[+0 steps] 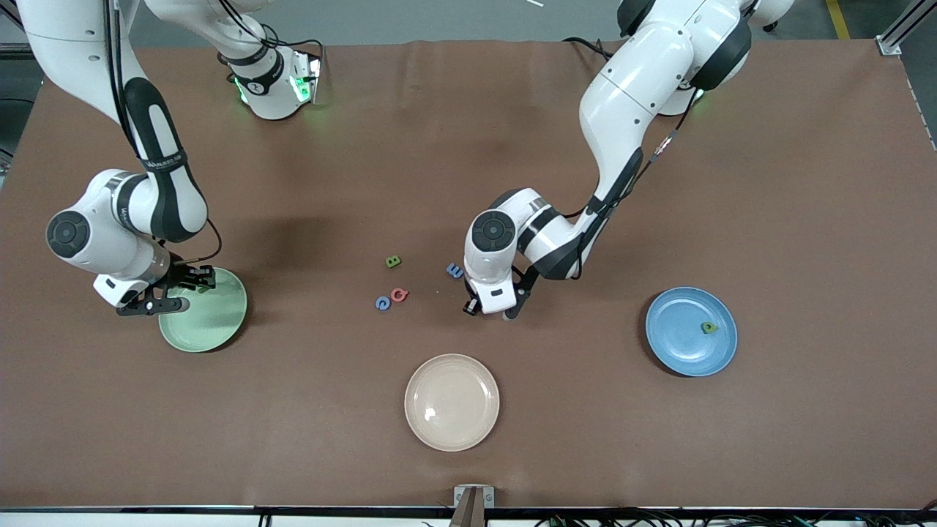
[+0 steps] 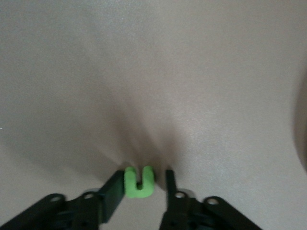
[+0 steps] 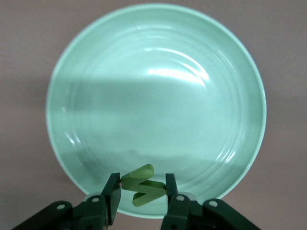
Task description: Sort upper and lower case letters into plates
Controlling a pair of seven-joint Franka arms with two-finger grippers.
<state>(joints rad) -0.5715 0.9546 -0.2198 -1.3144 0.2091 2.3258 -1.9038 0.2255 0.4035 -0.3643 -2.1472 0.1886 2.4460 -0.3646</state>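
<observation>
Nearest the camera sits the cream plate point(image 1: 452, 402), holding nothing. Up the table from it, the left hand point(image 1: 489, 310) is down at the table point(image 1: 732, 439), and its wrist view shows a bright green U-shaped letter point(image 2: 139, 182) between its fingers: one finger touches the letter, while a gap shows at the second, so I cannot tell if the grip has closed. Toward the left arm's end lies the blue plate point(image 1: 681, 344) with one green letter point(image 1: 708, 327) in it. Loose on the table beside the left hand are a blue letter point(image 1: 454, 271), a green B point(image 1: 393, 260), a red letter point(image 1: 399, 294) and another blue letter point(image 1: 382, 303). Over the mint green plate point(image 1: 212, 322), the right hand point(image 3: 140, 194) pinches a green zigzag letter point(image 3: 141, 188) above the rim.
</observation>
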